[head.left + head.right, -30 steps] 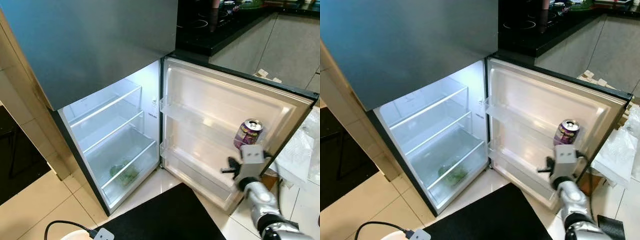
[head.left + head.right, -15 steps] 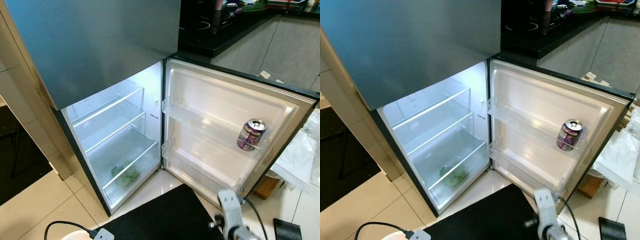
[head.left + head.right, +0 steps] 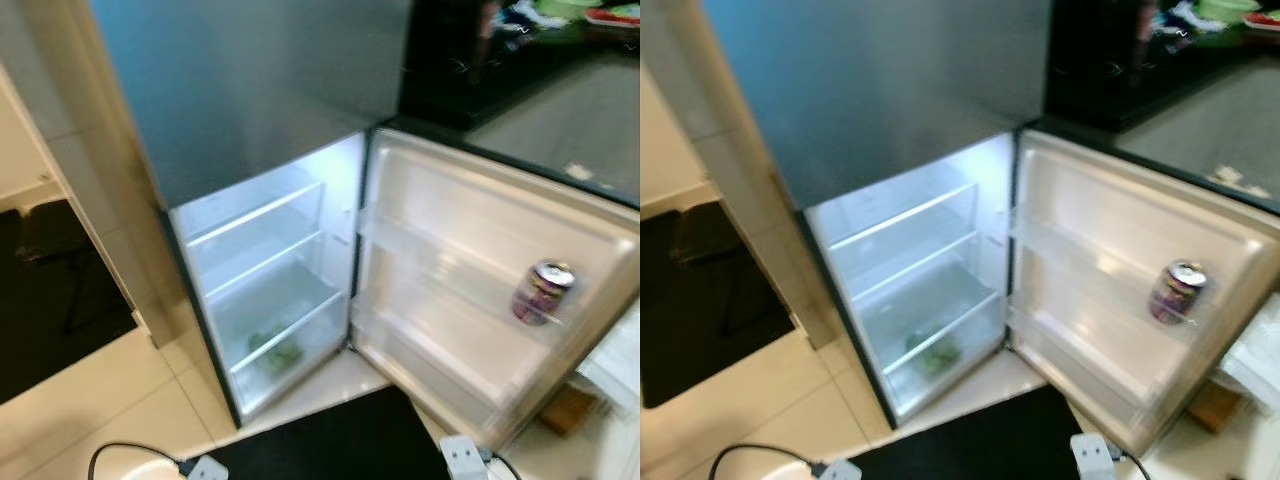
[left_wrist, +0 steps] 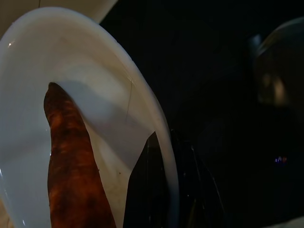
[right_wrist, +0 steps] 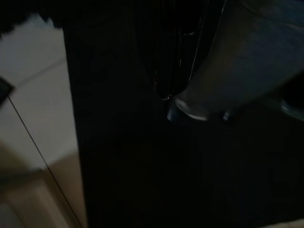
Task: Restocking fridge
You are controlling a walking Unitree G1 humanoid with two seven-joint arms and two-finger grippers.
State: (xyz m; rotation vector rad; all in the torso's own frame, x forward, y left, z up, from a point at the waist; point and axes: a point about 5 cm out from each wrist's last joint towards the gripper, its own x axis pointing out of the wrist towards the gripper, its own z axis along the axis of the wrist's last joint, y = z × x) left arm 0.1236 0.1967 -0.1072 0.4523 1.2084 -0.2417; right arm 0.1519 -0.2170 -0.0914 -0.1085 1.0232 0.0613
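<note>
The fridge [image 3: 260,270] stands open, its door [image 3: 500,230] swung out to the right. A purple drink can [image 3: 541,292] stands upright on the door's middle shelf [image 3: 450,262]. Some green vegetable [image 3: 275,352] lies in the bottom compartment. My left gripper [image 4: 164,135] is shut on the rim of a white bowl [image 4: 95,85], one black finger [image 4: 147,190] inside it. A long orange-brown root vegetable [image 4: 71,161] lies in the bowl. My right arm's grey wrist [image 3: 462,460] hangs low over the black mat, well below the can. The right wrist view is very dark.
A black mat [image 3: 340,440] lies before the fridge, on pale tiles. A black counter [image 3: 480,70] runs behind the door. A wooden block [image 3: 570,408] and white plastic sheet [image 3: 622,360] lie right of the door. A cable [image 3: 110,455] curls at bottom left.
My right arm has dropped from the door shelf to the bottom of the picture; the can stays on the shelf. The camera has shifted and the picture is blurred.
</note>
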